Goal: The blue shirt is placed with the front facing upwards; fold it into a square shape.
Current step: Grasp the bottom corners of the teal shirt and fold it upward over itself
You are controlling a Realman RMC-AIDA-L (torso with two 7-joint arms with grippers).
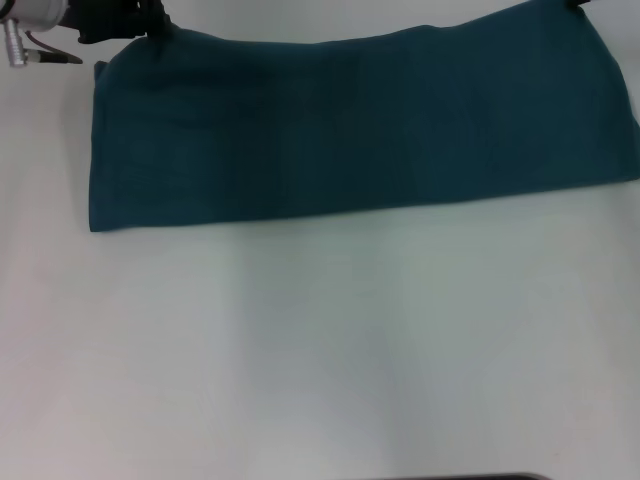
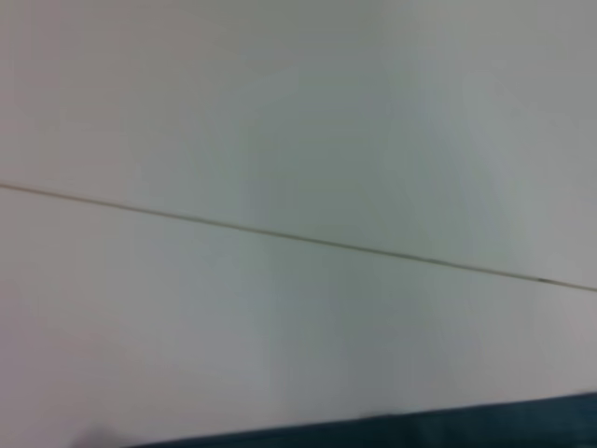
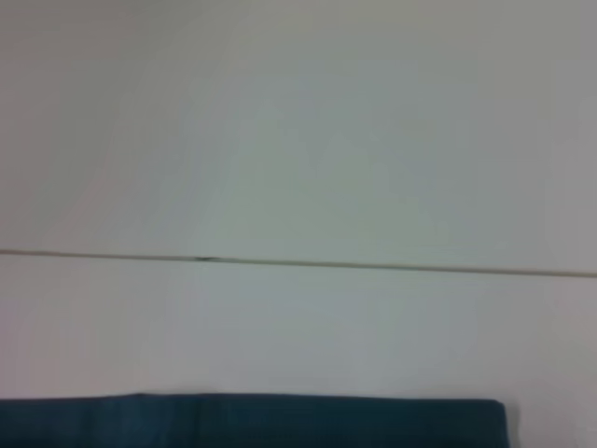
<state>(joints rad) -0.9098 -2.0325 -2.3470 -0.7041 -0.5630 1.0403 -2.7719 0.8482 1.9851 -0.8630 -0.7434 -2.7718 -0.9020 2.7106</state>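
Blue shirt [image 1: 360,125]: long plain-side-up band at surface [image 1: 320,350] twelve o'clock; left pincer [image 1: 125,28] at its eleven o'clock corner, closed on it; next fold advisedly end-to-end, edges matched.

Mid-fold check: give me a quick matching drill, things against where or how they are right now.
Things:
1. blue shirt
2. left gripper
3. table
4. thin seam line

Descriptions:
A. white, bare in front of the cloth
B. at the cloth's far left corner
C. folded into a long band
D. runs across the white surface beyond the cloth

Pairs: 1-C, 2-B, 3-A, 4-D
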